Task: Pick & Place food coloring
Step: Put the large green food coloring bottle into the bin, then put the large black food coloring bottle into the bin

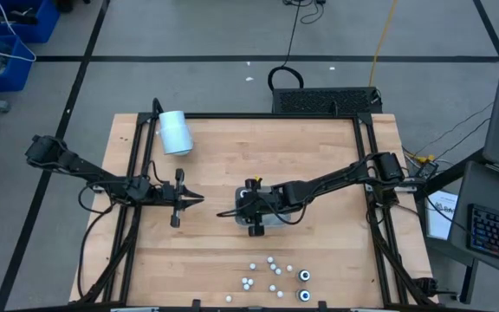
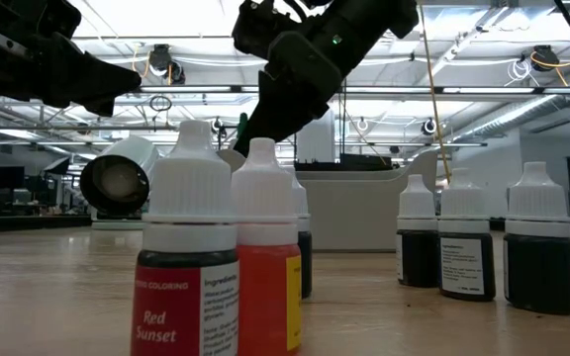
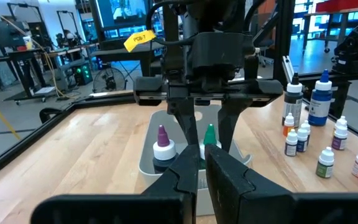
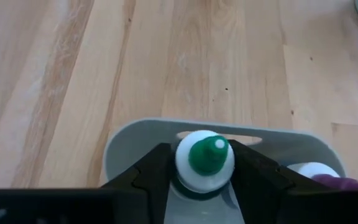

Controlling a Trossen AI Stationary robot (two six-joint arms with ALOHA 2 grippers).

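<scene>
The right gripper [image 1: 251, 211] hangs nose-down at table centre, fingers [image 4: 148, 171] parted, its arm reaching from three o'clock, while the left gripper [image 1: 196, 200], pinched, waits at nine o'clock

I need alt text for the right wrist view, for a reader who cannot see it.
The right gripper stands over a grey tray on a wooden table, its two dark fingers on either side of a small green-tipped bottle. A purple-tipped bottle sits beside it in the tray.
</scene>
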